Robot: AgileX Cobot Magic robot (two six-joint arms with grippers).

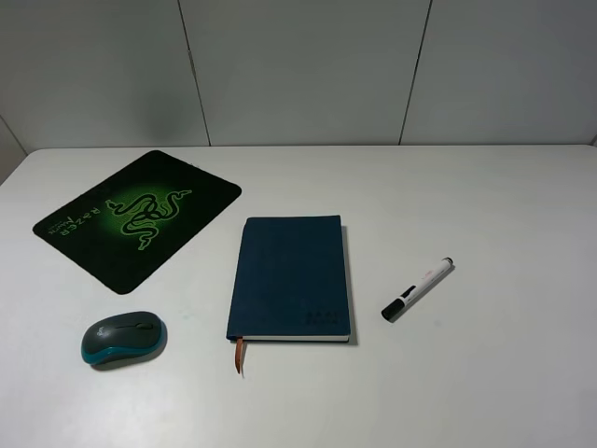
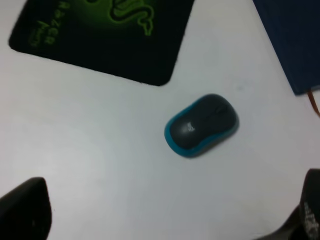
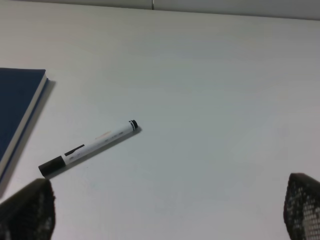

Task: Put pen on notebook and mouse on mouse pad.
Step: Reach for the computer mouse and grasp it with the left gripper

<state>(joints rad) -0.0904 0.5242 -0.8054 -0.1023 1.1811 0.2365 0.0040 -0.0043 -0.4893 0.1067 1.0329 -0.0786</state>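
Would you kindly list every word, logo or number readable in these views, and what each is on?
"RAZER": green lettering on the mouse pad; the smaller line beside it is too small to read.
On the notebook: a faint embossed mark, unreadable.
On the pen: dark barrel print, too small.
On the mouse: a pale logo, blurred.

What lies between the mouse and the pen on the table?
The notebook lies between the mouse and the pen, touching neither. The exterior high view shows all three in one row.
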